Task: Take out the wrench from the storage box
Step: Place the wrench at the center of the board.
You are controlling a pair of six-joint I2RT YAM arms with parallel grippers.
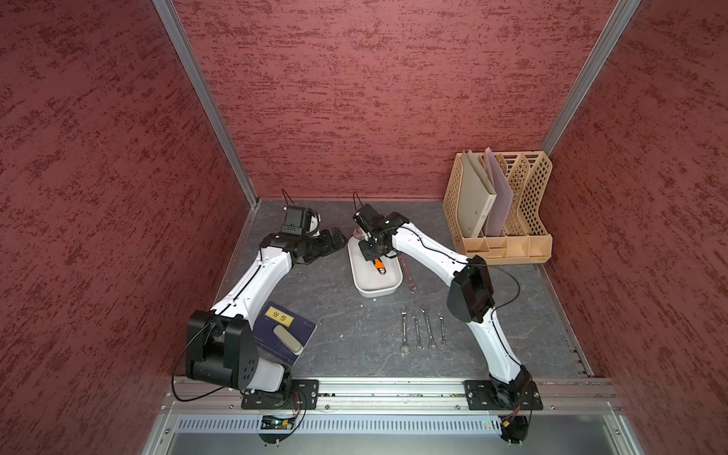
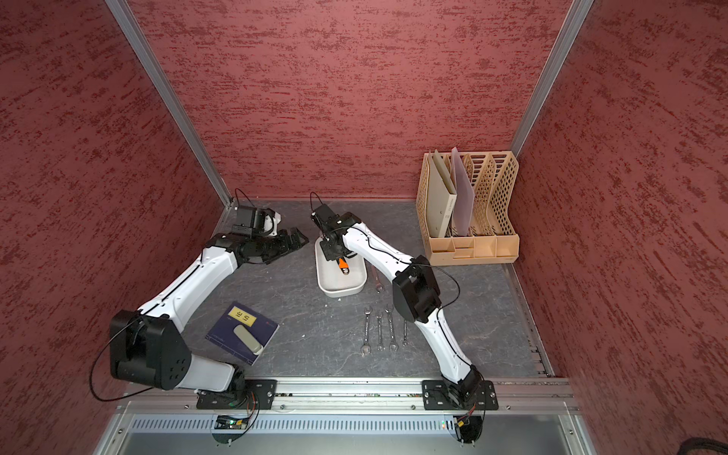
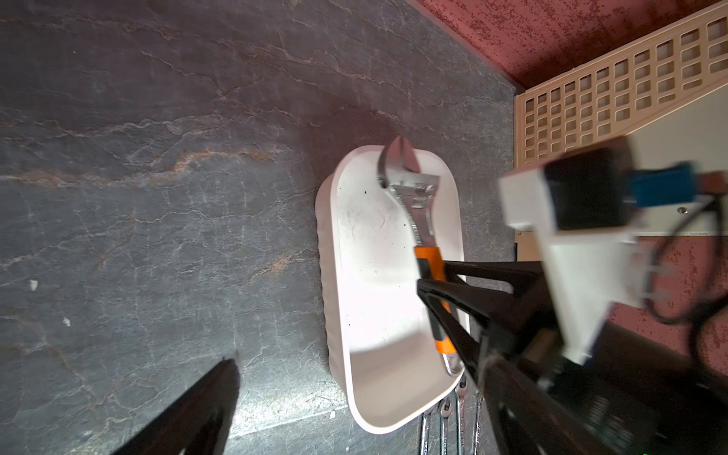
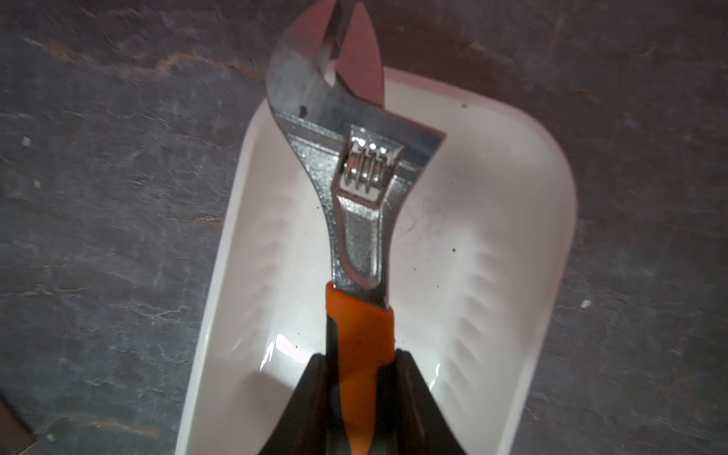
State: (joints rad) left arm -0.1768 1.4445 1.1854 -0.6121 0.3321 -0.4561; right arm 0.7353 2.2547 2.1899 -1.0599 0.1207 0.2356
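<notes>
Right wrist: wrench [image 4: 360,220] between jaws

Red mottled walls [image 1: 354,98], three sides; aluminium corner posts [image 1: 205,98], 11 and 1 o'clock; grey veined floor [image 1: 335,315]; beige lattice rack [image 1: 532,189], 2 o'clock.

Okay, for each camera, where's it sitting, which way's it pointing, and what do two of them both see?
Top views: stereo pair above the front rail, looking down toward the back wall; left arm and right arm show whole.
Left wrist: on the left arm, facing the storage box; both of its own fingers show, left gripper open.
Right wrist: on the right arm, looking along the right gripper, shut on the wrench handle.
Shared: both wrist views show the wrench and storage box.
</notes>
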